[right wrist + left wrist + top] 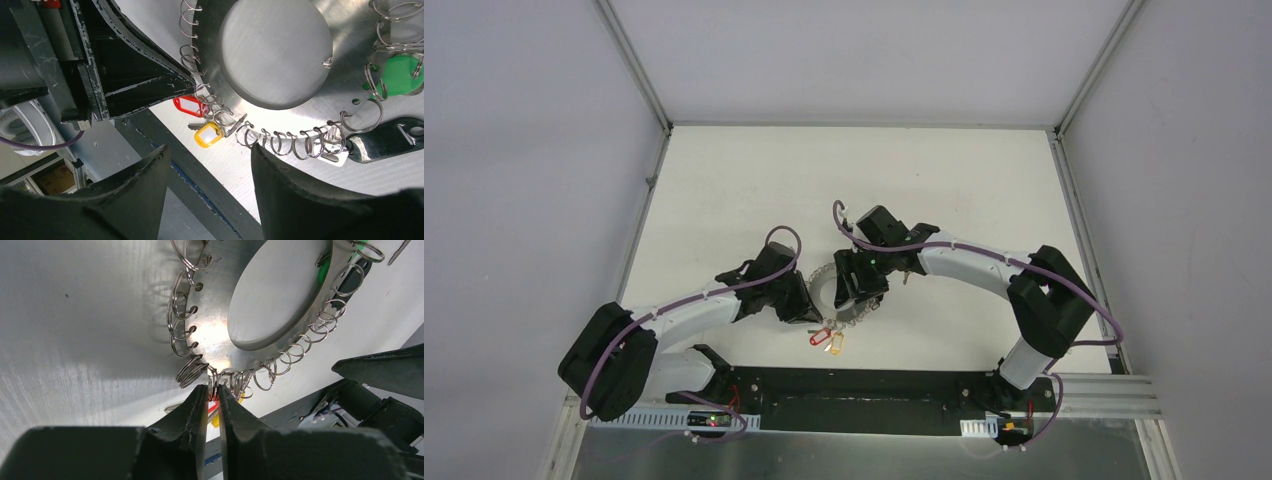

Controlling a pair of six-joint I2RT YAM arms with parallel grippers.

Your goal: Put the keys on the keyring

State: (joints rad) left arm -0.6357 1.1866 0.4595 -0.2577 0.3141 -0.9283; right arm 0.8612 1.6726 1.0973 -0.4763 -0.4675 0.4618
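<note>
While right fingers (300, 200) stand wide, left fingers (195, 410) pinch a loop (214, 377) (keyring (215, 340) edge); red tag (187, 105) beside.

L gripper (812, 312), R gripper (861, 300) flanking keyring (822, 277), red/yellow tags (818, 338) beside

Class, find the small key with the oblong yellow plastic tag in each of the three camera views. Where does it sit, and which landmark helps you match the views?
Top external: yellow-tagged key, just below the picture's centre.
Left wrist: low centre, a sliver in the slit between the left gripper fingers.
Right wrist: left of centre, at the rim of the large flat grey keyring.
Landmark: the red plastic tag, right beside it in every view.
</note>
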